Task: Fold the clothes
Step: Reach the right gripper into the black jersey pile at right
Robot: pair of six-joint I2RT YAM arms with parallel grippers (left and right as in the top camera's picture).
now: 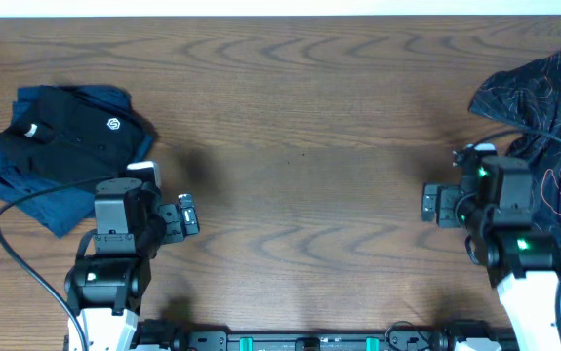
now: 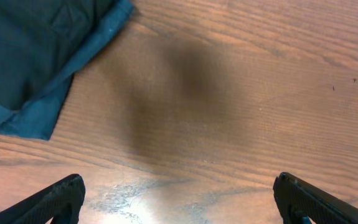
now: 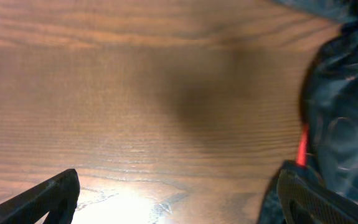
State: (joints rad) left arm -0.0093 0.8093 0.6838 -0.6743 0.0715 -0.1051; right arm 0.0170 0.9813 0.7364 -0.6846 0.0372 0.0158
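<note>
The clothes, a black jersey [image 1: 539,93] with thin orange lines, lie crumpled at the table's right edge. In the right wrist view the jersey [image 3: 343,106] fills the right side, and a red strip shows by its hem. My right gripper [image 1: 432,206] hovers just left of the jersey, open, with bare wood between its fingers [image 3: 179,190]; its right finger [image 3: 303,196] is close to the cloth. My left gripper [image 1: 190,214] stands open over bare table at the left [image 2: 179,193], holding nothing.
A folded black polo [image 1: 75,136] with a small white emblem lies on folded blue cloth [image 1: 26,195] at the far left, just behind my left arm. The blue cloth's corner [image 2: 35,74] shows in the left wrist view. Cables run beside both arm bases.
</note>
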